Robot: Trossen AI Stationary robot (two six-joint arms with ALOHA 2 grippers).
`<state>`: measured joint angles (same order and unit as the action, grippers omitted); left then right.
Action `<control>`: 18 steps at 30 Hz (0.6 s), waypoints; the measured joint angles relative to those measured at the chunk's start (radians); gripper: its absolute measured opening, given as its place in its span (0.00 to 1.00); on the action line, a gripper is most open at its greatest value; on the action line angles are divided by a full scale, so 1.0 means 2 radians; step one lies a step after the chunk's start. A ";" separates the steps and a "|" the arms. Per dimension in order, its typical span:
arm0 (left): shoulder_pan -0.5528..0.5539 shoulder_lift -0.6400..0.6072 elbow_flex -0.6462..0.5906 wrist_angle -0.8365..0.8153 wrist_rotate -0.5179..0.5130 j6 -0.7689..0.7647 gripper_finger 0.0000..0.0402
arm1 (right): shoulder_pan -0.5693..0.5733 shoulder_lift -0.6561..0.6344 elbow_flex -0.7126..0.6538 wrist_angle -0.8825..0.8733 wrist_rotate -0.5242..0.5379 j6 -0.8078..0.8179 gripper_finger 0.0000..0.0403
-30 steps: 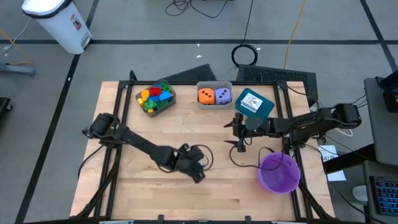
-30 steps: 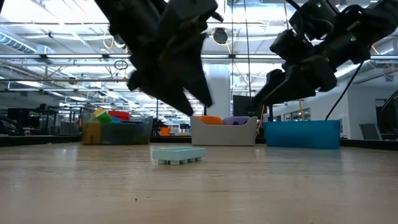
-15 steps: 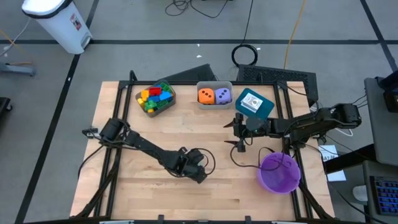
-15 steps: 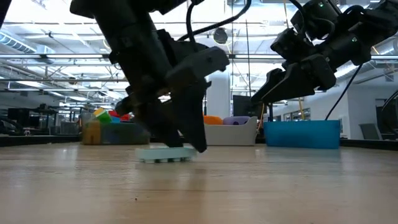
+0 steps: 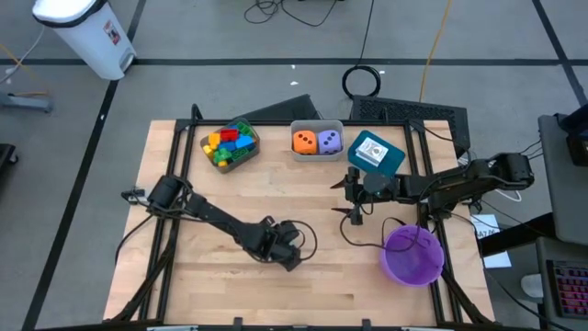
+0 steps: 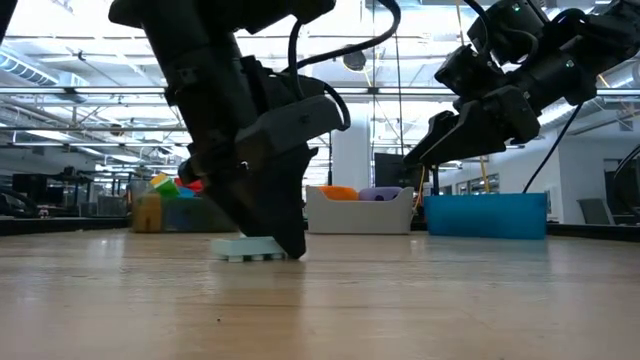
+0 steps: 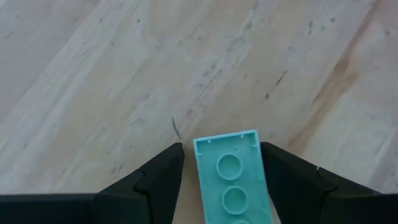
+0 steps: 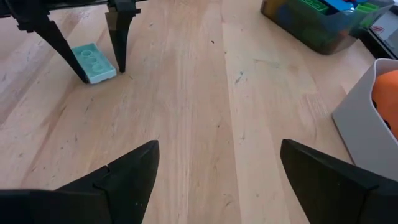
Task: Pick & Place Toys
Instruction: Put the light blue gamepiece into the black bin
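Left arm has dropped over the last second, so the left pincer [image 6: 262, 238] now sits right at the worktop [image 5: 322, 276] with its fingers straddling the pale teal block [image 7: 233, 182]. A second ago the low view had that pincer up in the air with the block lying free underneath it; now the tips reach the wood on either side of it. Fingers are partly apart, one on each long side of the block — from the wrist view there looks to be a sliver of gap on both sides, so I can't say it's actually clamped yet. The block lies flat, studs down, on the front-middle part of the worktop, well apart from everything else.

Right pincer [image 5: 354, 198] hasn't budged: it hangs above the worktop near the teal bin [image 5: 377, 154], fingers spread wide, holding nothing.

Back row (left to right): the bin of coloured blocks [image 5: 230, 144], the grey bin [image 5: 316, 128] with the orange die [image 5: 303, 142] and purple die [image 5: 329, 141], then the teal one with a card [image 5: 369, 150] on top. Purple bowl [image 5: 412, 256] sits at the front right.
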<state>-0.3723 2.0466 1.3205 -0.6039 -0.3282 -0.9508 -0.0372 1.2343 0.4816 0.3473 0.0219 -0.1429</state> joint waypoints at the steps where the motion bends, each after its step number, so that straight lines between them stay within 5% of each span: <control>1: 0.001 0.000 0.000 -0.001 0.001 0.001 0.54 | 0.000 0.000 0.000 0.000 0.000 0.000 0.81; 8: 0.007 -0.002 -0.001 -0.007 0.004 0.010 0.35 | 0.000 0.000 0.000 0.000 0.000 0.005 0.81; 18: 0.023 -0.031 -0.004 -0.050 0.002 0.034 0.38 | 0.000 0.000 0.000 0.000 0.000 0.003 0.81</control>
<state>-0.3268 1.9855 1.3128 -0.7044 -0.3236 -0.8828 -0.0372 1.2343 0.4816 0.3466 0.0216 -0.1366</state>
